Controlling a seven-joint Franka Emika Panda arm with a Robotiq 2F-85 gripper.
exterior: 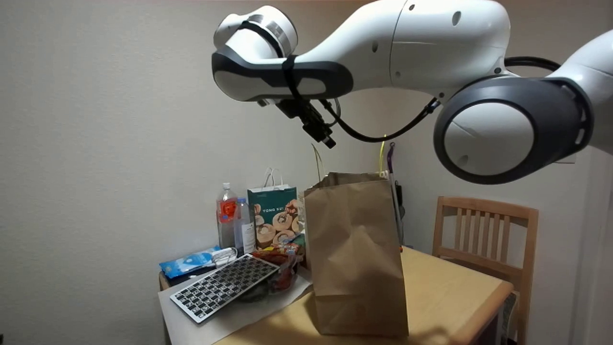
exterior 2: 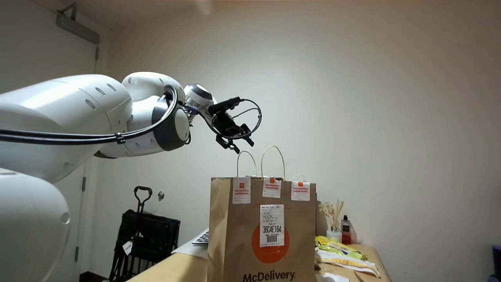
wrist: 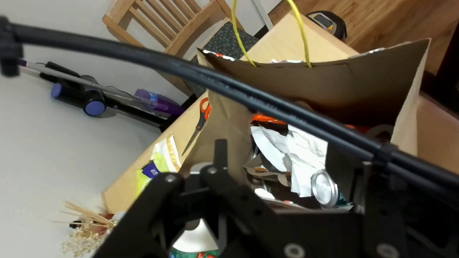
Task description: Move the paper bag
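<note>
A tall brown paper McDelivery bag [exterior: 357, 254] stands upright on the bench [exterior: 455, 282]. A creased, bare brown side shows in an exterior view. Another side bears three white stickers with orange print [exterior 2: 242, 190] along its top edge, a white receipt label [exterior 2: 272, 221] reading 36C4E164 over an orange disc [exterior 2: 270, 254], and "McDelivery" in dark letters beneath. Two thin yellowish handles [exterior 2: 273, 146] stand up. From the wrist, its mouth is open, contents showing inside.
</note>
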